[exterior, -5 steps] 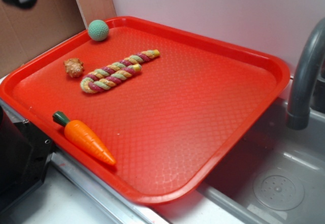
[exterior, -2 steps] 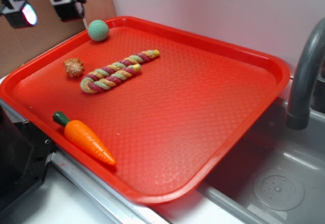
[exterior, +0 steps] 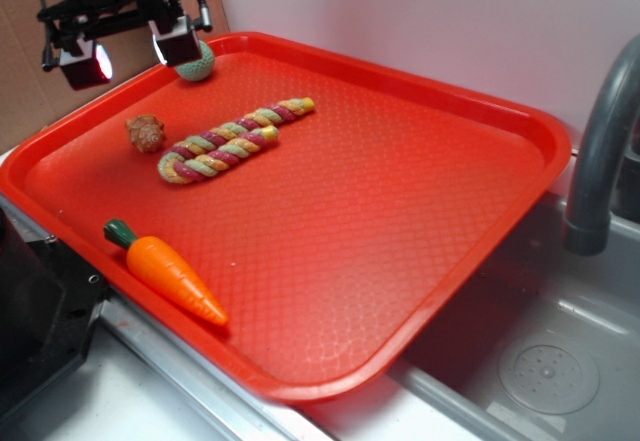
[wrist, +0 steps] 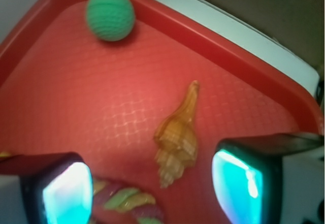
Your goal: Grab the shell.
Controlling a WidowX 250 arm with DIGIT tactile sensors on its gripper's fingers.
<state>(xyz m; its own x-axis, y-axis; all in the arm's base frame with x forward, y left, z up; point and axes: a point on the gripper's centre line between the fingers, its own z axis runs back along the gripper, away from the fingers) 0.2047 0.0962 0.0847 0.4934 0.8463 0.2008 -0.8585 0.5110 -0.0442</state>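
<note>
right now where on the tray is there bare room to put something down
The widest bare patch of the tray runs from the rope toy to the rim by the faucet. Another lies between rope and carrot. The far left corner is crowded: shell, green ball, and gripper overhead.

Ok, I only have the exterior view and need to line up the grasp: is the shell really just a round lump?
Observer: No. The wrist view shows the shell as a long spiral, its thin tip pointing toward the tray rim.
Operator: Is it lined up with the gripper?
Observer: Roughly. The gripper is open, and the shell shows between its fingers, nearer one than the other.
</note>
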